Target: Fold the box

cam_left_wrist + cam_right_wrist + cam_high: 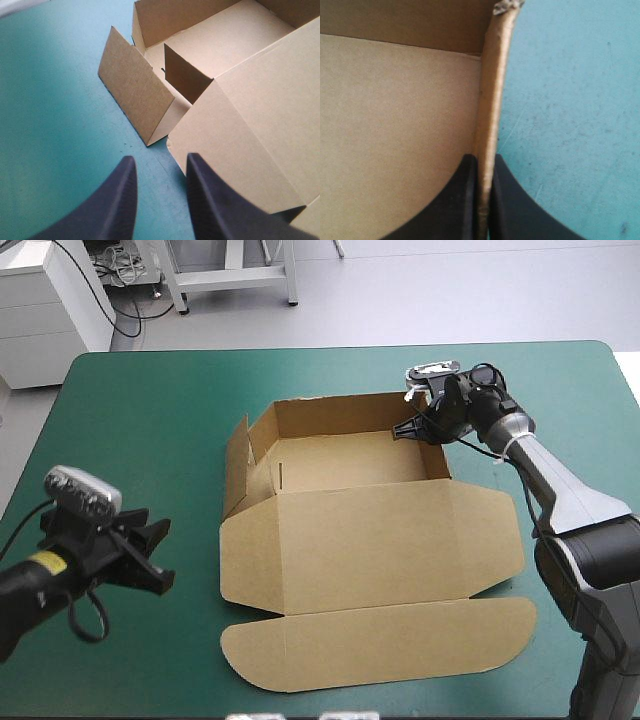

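A brown cardboard box (370,540), an open tray with lid flat, lies mid-way across the teal-green desk (150,420); the right pincer (482,200) grips its right wall, the left pincer (159,162) hangs parted, empty, near its left flap

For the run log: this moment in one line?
box: left wall untucked, lid flat | right gripper: shut on box's right wall | left gripper: open, apart from box

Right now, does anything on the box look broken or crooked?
Yes. The box has a frayed, crumpled far corner on the wall pinched by the right end effector. Its left side flap leans outward and is not tucked in yet.
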`<action>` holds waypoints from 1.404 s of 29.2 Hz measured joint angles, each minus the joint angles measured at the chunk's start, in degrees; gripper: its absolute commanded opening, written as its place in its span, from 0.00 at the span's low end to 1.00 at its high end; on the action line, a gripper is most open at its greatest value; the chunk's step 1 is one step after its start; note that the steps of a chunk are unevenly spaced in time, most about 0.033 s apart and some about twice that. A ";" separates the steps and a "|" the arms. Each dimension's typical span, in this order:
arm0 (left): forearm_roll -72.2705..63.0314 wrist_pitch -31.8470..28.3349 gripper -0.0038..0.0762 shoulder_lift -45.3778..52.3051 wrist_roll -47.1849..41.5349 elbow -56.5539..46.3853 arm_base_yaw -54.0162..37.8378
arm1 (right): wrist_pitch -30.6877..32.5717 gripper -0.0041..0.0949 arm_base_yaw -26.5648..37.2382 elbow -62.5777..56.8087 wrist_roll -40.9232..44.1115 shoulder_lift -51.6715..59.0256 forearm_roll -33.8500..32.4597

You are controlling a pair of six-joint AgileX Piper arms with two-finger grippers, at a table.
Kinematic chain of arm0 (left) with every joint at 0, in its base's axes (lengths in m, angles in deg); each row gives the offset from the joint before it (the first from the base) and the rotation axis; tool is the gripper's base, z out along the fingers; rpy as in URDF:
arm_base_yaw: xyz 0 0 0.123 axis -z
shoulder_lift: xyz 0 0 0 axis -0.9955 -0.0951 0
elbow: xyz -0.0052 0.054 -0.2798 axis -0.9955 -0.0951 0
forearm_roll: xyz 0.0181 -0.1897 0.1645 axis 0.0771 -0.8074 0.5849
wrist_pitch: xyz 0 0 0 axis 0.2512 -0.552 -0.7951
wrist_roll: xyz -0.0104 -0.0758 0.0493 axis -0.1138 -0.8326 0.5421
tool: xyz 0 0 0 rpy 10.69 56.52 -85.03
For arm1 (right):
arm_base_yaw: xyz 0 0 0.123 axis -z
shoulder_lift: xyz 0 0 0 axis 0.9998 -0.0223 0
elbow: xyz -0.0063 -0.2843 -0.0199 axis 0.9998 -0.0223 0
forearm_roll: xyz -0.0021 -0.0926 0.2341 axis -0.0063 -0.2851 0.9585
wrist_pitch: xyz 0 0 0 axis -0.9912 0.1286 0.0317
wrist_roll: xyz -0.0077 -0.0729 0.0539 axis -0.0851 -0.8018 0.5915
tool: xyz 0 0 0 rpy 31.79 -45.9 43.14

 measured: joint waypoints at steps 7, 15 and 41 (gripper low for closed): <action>3.79 -2.40 0.04 16.36 0.86 -11.40 1.25 | -0.06 0.02 0.00 0.00 -0.19 -0.04 0.00; 11.74 -2.66 0.04 20.61 -3.82 -14.58 7.32 | -0.01 0.11 0.00 0.28 -0.19 -0.06 -0.17; 29.60 -2.55 0.04 23.41 -19.76 -18.31 15.31 | 16.32 0.64 -0.41 22.13 -1.45 9.61 -2.56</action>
